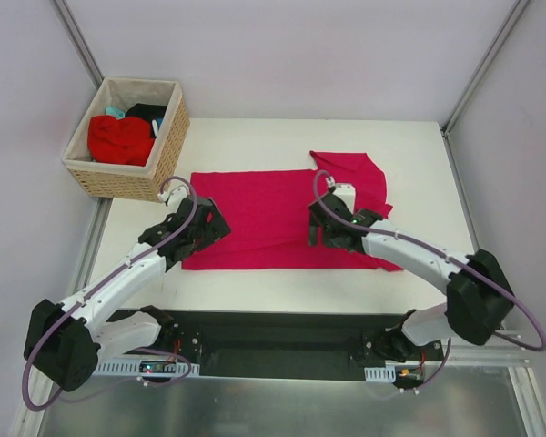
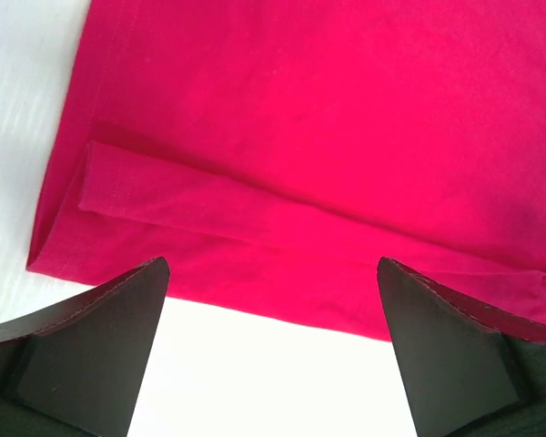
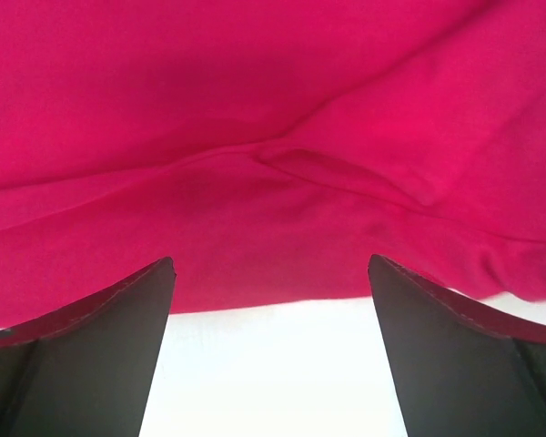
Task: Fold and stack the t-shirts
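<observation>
A large crimson-pink t-shirt [image 1: 264, 214] lies spread across the white table, with a sleeve sticking out at its far right. My left gripper [image 1: 209, 226] hovers open over the shirt's near left corner. In the left wrist view the shirt [image 2: 300, 118] shows a folded hem strip just beyond the open left gripper [image 2: 271, 273]. My right gripper [image 1: 319, 229] stands open over the near edge, right of the middle. The right wrist view shows the wrinkled shirt [image 3: 255, 109] ahead of the open right gripper [image 3: 271, 264]. Neither gripper holds any cloth.
A woven wicker basket [image 1: 118, 179] stands at the back left corner and holds a bright red t-shirt [image 1: 118, 137], a black one [image 1: 150, 112] and a teal one [image 1: 116, 111]. White table [image 1: 419, 146] shows beyond and in front of the shirt. Enclosure walls surround the table.
</observation>
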